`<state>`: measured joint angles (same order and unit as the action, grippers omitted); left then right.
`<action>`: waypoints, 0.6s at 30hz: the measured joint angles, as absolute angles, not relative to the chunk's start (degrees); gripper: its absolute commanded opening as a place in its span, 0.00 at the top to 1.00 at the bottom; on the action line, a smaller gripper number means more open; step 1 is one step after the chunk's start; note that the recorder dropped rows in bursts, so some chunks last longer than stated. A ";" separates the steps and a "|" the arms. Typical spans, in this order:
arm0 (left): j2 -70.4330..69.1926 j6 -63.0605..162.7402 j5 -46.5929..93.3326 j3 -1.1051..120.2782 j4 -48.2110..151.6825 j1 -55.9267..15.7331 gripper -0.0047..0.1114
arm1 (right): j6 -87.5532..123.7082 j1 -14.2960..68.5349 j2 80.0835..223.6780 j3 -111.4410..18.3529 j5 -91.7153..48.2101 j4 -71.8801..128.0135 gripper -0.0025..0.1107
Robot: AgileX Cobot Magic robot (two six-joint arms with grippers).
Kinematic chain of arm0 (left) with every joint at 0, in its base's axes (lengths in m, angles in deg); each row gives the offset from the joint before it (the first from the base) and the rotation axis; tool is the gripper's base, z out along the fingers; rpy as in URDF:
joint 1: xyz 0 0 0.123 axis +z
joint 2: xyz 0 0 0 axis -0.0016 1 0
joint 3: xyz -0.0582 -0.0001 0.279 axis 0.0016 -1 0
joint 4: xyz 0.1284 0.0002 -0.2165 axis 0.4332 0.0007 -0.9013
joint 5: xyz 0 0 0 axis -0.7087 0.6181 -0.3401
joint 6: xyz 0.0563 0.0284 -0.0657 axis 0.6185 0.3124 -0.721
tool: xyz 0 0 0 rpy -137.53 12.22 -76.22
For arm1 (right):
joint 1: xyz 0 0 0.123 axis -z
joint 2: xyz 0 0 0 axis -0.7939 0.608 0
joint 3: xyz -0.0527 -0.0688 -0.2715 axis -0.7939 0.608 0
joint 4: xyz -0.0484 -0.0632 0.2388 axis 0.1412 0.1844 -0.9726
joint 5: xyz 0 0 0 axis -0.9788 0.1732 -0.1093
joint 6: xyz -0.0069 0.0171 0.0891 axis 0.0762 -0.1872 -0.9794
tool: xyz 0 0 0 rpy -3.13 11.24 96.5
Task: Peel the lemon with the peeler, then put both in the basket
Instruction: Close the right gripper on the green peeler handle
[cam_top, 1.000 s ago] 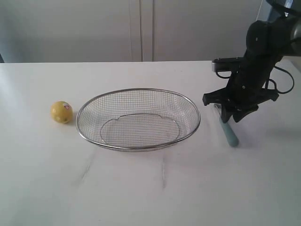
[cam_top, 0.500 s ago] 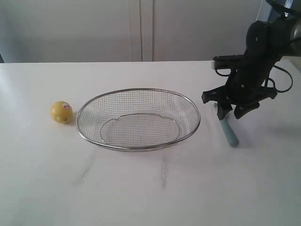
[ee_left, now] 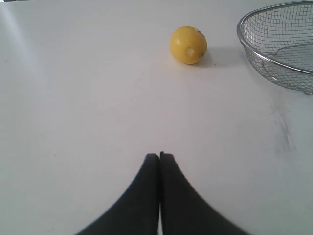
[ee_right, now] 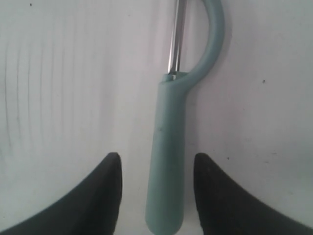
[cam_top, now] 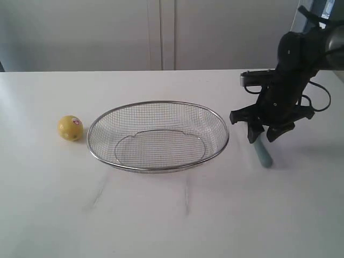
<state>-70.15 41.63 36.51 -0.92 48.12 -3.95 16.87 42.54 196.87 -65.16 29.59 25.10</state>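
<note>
The yellow lemon (cam_top: 70, 128) (ee_left: 188, 45) rests on the white table left of the wire-mesh basket (cam_top: 158, 103) (ee_left: 254, 54). The teal-handled peeler (cam_top: 263, 154) (ee_right: 168, 147) lies flat on the table right of the basket. My right gripper (cam_top: 265, 135) (ee_right: 156, 164) hangs open just above it, one finger on each side of the handle with a gap on both sides. My left gripper (ee_left: 159, 155) is shut and empty over bare table, well short of the lemon; it does not show in the exterior view.
The table's far edge meets a pale wall (cam_top: 161, 32) with a vertical seam behind the basket. A cable (cam_top: 322, 99) loops off the right arm.
The right gripper's fingers have spread wider and the arm has shifted slightly toward the basket over the peeler. Lemon, basket and peeler have not moved.
</note>
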 measured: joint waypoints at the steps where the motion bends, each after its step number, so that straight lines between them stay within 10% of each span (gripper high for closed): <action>1: -70.15 41.63 36.51 -0.92 48.12 -3.95 0.96 | 16.87 42.54 197.25 -65.16 29.59 25.10 0.58; 18: -70.15 41.63 36.51 -0.92 48.12 -3.95 0.96 | 16.87 42.54 200.29 -65.16 29.59 25.10 0.58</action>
